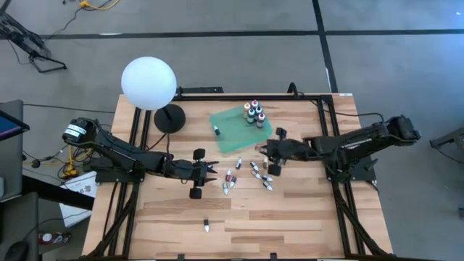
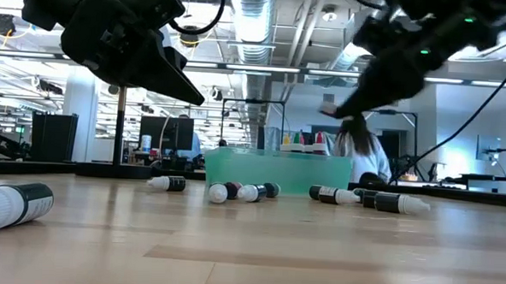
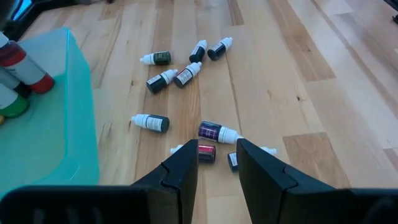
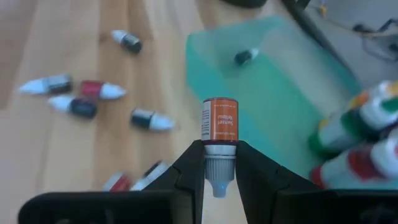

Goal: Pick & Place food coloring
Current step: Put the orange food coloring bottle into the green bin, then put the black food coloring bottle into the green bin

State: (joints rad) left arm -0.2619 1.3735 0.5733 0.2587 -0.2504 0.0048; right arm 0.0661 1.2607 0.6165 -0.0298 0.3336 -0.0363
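Note:
Several small food coloring bottles (image 1: 261, 172) lie scattered on the wooden table, and more show in the left wrist view (image 3: 168, 78). A few bottles (image 1: 254, 114) stand upright on the flat green tray (image 1: 233, 134), and one (image 1: 216, 131) lies on it. My right gripper (image 4: 219, 155) is shut on an orange-labelled bottle (image 4: 221, 121), above the table by the tray's near right edge (image 1: 272, 154). My left gripper (image 3: 217, 165) is open and hovers at the left edge of the scattered group (image 1: 210, 171). My right gripper pinches the orange-labelled bottle by its grey cap (image 4: 219, 149) between the two fingers. The white tip (image 4: 217, 186) points back toward the wrist and the body sticks out ahead of the fingertips. The bottle is lifted clear of the table and the tray.
A white globe lamp (image 1: 148, 83) on a black round base (image 1: 170, 118) stands at the far left of the table. One lone bottle (image 1: 206, 225) lies near the table's near edge; it looms large in the low view (image 2: 15, 204). Black frame rails run along both sides.

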